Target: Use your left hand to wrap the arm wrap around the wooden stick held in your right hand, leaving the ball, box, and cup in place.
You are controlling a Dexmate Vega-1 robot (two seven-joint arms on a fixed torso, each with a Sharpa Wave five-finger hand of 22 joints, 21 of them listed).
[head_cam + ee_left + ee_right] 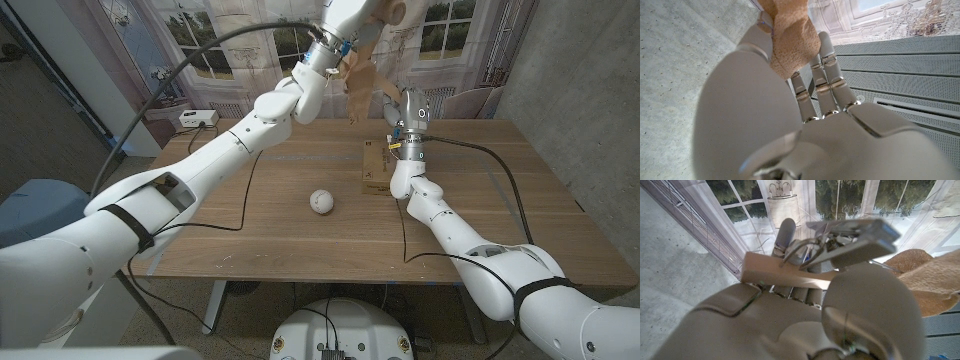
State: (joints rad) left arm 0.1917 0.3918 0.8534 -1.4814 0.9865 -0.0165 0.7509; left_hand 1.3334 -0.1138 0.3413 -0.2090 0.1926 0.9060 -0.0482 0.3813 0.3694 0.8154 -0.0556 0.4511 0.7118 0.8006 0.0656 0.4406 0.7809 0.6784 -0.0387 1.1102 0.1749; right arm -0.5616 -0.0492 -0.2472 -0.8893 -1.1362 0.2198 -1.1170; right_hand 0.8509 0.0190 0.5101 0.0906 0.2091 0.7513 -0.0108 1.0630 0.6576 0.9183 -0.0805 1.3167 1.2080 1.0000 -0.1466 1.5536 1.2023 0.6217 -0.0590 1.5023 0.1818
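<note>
Wooden table (300, 240): white ball (320, 201) left of box (376, 166). Above box, left hand (368, 14) grips tan, fuzzy arm wrap (357, 85); right hand (409, 108) clenches wooden stick (785, 273).

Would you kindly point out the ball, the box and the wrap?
ball (320, 201), head view, its middle.
box (376, 166), head view, its top face.
wrap (792, 37), left wrist view, the tan bulk above the fingers.

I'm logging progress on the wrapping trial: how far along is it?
Done: the right hand grips the wooden stick and the left hand holds the arm wrap raised. Under way: bringing it across. Left: winding; no turns are visible. Ball and box sit undisturbed.
</note>
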